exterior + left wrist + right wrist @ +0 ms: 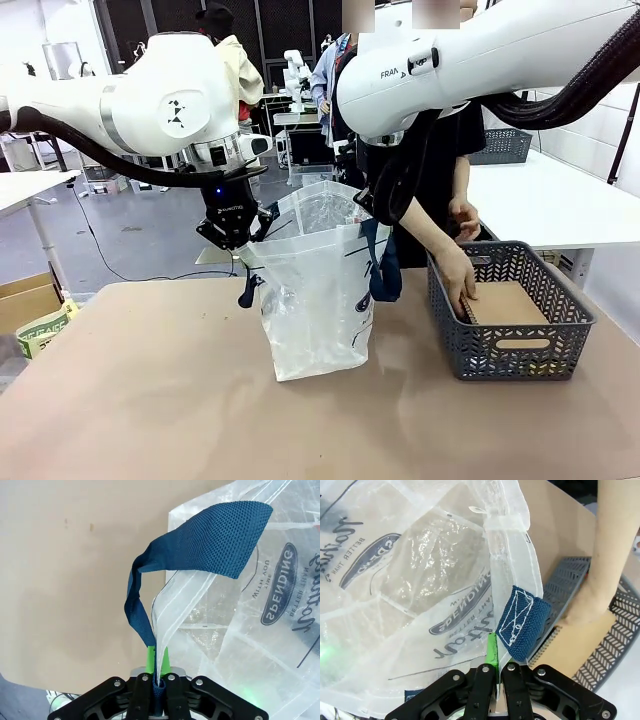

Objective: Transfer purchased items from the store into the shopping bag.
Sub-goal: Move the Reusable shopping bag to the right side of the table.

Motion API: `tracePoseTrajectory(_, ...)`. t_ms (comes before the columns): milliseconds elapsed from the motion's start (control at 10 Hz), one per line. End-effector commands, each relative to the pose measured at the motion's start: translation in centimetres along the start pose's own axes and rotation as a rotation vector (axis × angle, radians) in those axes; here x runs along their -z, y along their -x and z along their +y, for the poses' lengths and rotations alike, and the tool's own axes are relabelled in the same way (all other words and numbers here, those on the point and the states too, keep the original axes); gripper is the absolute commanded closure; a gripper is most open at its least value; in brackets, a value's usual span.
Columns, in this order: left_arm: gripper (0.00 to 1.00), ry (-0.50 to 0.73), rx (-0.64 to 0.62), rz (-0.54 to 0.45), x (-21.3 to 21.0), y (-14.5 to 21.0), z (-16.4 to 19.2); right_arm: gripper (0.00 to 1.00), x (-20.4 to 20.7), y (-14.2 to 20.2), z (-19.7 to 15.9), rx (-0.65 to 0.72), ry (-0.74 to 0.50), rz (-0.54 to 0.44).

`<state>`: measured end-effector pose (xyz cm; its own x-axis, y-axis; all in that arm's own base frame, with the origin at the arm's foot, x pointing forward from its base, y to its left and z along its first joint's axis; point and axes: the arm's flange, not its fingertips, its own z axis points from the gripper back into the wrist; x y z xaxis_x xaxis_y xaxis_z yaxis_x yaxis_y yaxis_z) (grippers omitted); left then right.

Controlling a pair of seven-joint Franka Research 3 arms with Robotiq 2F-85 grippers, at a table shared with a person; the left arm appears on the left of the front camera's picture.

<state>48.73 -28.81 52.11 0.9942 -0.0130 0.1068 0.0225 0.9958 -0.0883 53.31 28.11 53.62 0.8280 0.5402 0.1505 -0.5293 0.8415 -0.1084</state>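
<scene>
The shopping bag (315,300) stands upright near the middle of the desk (140,400), well apart from the grey basket (510,350) on its right. The robot's left hand (237,235) is clamped on the bag's rim where a navy strap (200,535) is sewn on; in the left wrist view its green pads (150,660) pinch film and strap together. The robot's right hand (499,655) is clamped on the opposite rim, just beside the other strap end (522,622); from the front it is largely hidden behind its own cables. A flat tan spiral-bound notebook (505,300) lies in the basket, and a person's hand (458,282) reaches in and touches its left edge. Anything under the notebook is hidden, and the crinkled film makes the bag's inside hard to read.
</scene>
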Motion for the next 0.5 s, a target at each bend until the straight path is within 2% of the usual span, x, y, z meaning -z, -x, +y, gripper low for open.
tracePoseTrajectory(0, 1.0, -0.001, -0.011, 0.002, 0.1, 0.15, -0.03, 1.0, 0.16, 0.05, -0.06, 0.006, -0.003, 0.003)
tracePoseTrajectory(400, 1.0, -0.001, -0.011, 0.002, 0.1, 0.15, -0.03, 1.0, 0.16, 0.05, -0.06, 0.006, -0.003, 0.003)
